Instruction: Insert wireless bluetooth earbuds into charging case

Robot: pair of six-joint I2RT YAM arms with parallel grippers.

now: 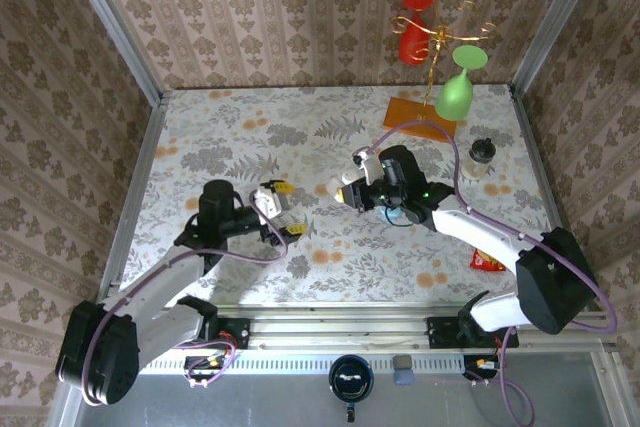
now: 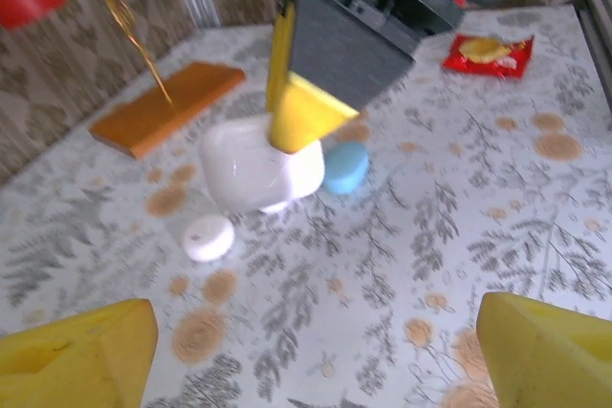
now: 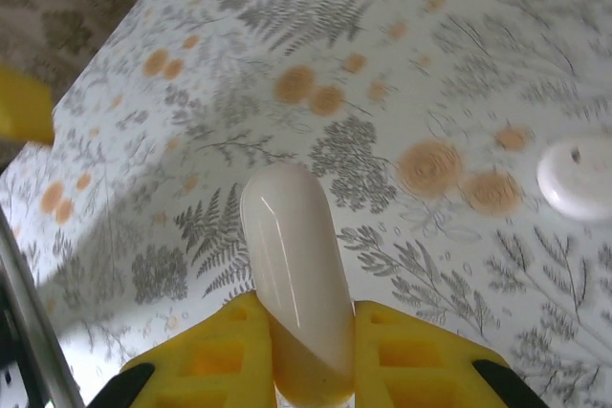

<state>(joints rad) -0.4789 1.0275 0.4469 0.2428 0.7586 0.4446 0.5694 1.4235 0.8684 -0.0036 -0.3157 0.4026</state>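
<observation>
While my left gripper (image 1: 290,209) is gaping empty, my right gripper (image 3: 308,358) is clamping the white case (image 3: 287,255).

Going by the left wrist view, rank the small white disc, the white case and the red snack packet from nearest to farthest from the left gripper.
From the left gripper:
1. The white case, just ahead, left of centre.
2. The small white disc, below the case, mid-table.
3. The red snack packet, far back on the right.
</observation>
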